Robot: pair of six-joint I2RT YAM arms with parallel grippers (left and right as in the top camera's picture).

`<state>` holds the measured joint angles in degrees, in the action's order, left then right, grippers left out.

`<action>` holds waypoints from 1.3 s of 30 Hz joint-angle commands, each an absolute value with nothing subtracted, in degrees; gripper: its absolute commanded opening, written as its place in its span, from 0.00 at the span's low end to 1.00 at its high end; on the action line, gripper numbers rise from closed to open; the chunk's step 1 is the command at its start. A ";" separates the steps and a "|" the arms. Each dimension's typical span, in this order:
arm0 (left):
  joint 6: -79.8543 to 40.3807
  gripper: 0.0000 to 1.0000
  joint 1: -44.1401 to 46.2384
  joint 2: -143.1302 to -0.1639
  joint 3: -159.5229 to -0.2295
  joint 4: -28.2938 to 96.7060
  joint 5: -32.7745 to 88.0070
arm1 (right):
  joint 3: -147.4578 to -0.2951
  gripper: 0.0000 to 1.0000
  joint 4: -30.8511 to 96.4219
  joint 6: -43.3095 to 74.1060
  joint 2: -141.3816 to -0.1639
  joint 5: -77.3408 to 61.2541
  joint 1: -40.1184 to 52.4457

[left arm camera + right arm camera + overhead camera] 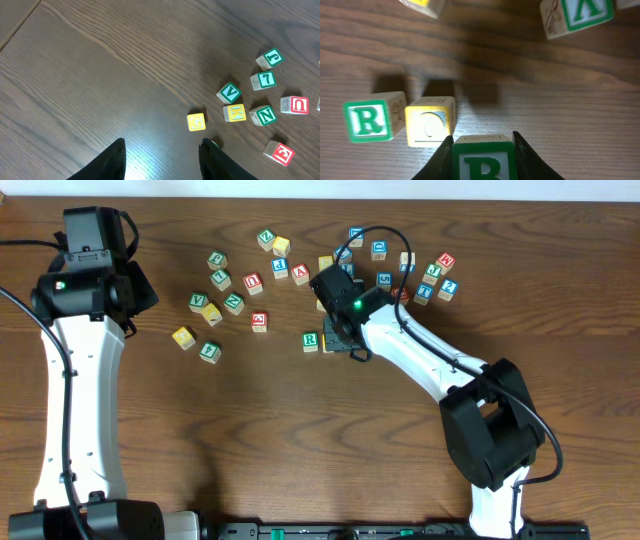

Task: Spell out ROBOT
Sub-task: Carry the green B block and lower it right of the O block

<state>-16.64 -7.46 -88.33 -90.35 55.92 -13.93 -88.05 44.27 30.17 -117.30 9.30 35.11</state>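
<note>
In the right wrist view my right gripper (pixel 482 137) is shut on the green-printed B cube (pixel 484 160), its fingers against both sides. Just ahead and left of it a yellow-topped O cube (pixel 431 121) sits on the table, with the green-printed R cube (pixel 367 121) at its left, side by side. From overhead the R cube (pixel 311 341) lies left of the right gripper (pixel 345 343), which hides the O and B cubes. My left gripper (pixel 160 160) is open over bare wood, nothing between its fingers. I cannot pick out the T cube.
Loose letter cubes lie scattered across the back of the table (pixel 300 430): green V (pixel 229 92), yellow G (pixel 196 121), yellow K (pixel 234 112), green N (pixel 263 115), red cubes (pixel 252 282), blue cubes (pixel 379 250). A green cube (pixel 577 15) lies beyond the right gripper.
</note>
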 commanded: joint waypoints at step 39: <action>-18.06 0.46 -7.70 -87.77 -89.41 55.20 -15.05 | -84.75 0.33 35.24 29.71 -121.14 2.20 30.20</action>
